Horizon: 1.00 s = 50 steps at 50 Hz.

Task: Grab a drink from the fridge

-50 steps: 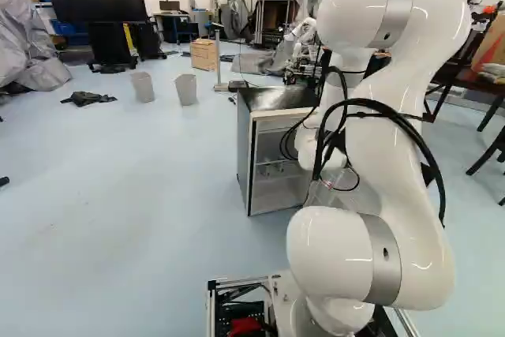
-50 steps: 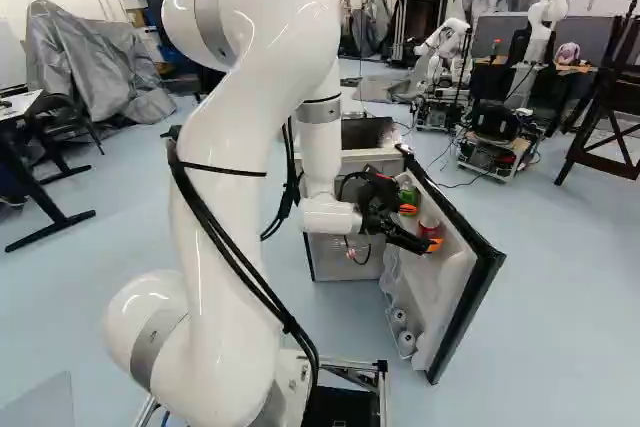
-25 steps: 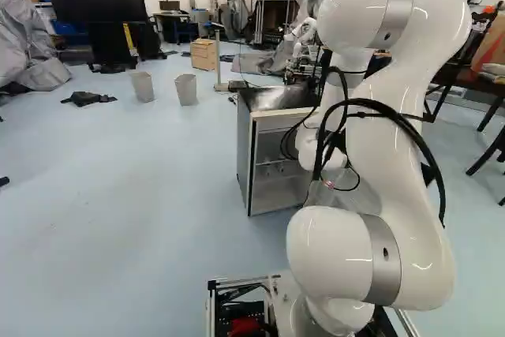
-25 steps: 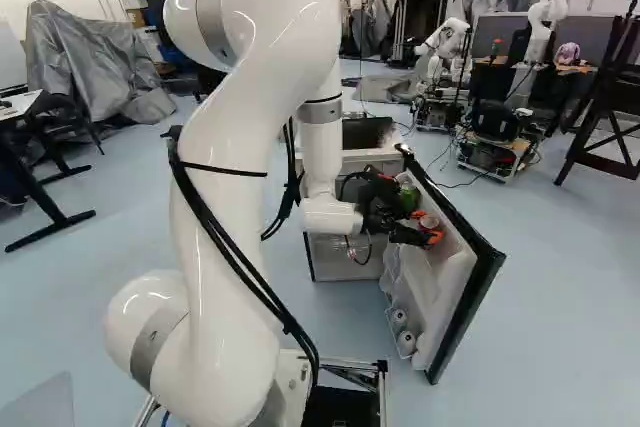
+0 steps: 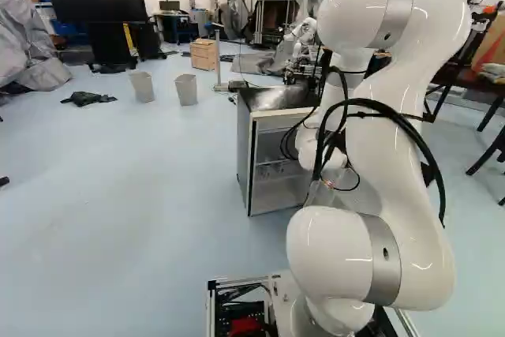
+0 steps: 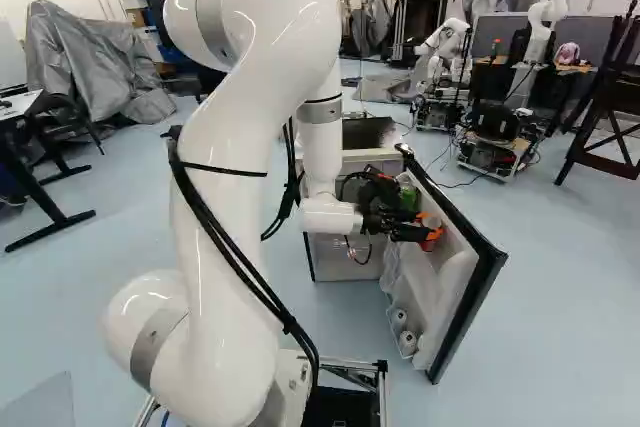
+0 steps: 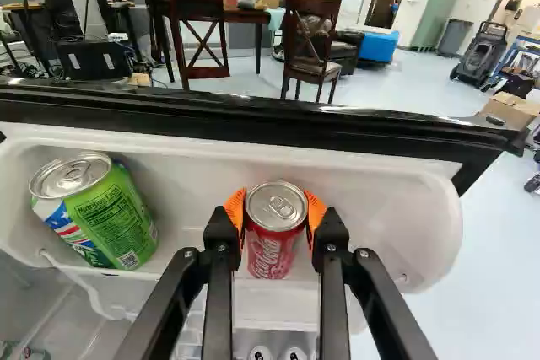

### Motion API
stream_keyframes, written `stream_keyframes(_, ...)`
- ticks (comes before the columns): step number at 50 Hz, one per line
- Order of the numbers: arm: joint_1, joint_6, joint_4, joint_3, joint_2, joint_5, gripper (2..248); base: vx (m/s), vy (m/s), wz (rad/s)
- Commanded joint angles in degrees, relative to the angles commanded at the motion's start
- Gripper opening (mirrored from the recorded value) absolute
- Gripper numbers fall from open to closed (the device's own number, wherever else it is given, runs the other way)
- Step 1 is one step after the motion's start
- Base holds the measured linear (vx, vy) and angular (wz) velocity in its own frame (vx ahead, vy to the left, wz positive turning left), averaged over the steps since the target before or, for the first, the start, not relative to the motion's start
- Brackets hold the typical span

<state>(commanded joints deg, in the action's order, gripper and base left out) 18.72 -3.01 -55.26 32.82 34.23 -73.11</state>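
Since the door shelf (image 7: 384, 208) walls the red can (image 7: 274, 246) fore and aft, we judge, our gripper (image 7: 275, 212) pinches it from both sides, below the rim. Can: right of centre, right base view; green can (image 7: 105, 217) leans apart.

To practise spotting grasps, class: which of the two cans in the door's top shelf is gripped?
The red can, with an orange pad on each side; the green can sits apart from the gripper.
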Motion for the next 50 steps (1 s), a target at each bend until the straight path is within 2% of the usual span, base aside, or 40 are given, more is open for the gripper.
stream_keyframes(27,-1.03,0.00,0.00,-1.08,-0.62,-1.89,94,0.000,0.000,0.000)
stream_keyframes(50,-4.63,0.00,0.00,-5.17,-2.98,-4.52,94,0.000,0.000,0.000)
